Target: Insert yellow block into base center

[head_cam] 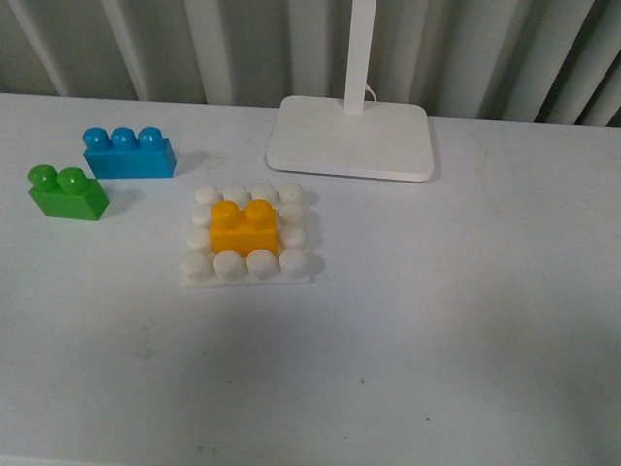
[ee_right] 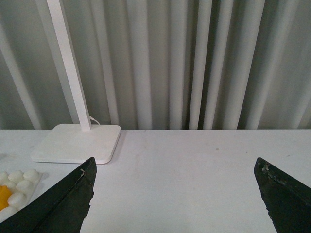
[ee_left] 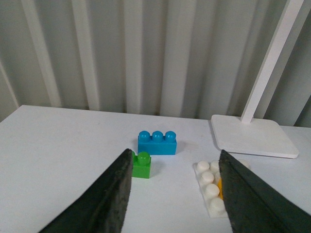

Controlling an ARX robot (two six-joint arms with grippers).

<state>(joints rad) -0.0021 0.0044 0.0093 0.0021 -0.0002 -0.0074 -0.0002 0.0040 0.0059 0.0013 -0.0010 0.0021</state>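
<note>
The yellow block [head_cam: 245,227] sits in the middle of the white studded base [head_cam: 204,272] on the table, with white studs all round it. In the left wrist view the base [ee_left: 209,187] shows with a sliver of the yellow block [ee_left: 220,189] beside the finger. My left gripper [ee_left: 175,160] is open and empty, pulled back from the base. My right gripper [ee_right: 175,167] is open wide and empty over bare table; the base [ee_right: 19,187] and the yellow block [ee_right: 4,195] show at the picture's edge. Neither arm shows in the front view.
A blue three-stud brick [head_cam: 129,153] and a green two-stud brick [head_cam: 68,192] lie left of the base. They also show in the left wrist view, blue brick [ee_left: 156,142], green brick [ee_left: 142,165]. A white lamp foot [head_cam: 351,138] with its upright stem stands behind the base.
</note>
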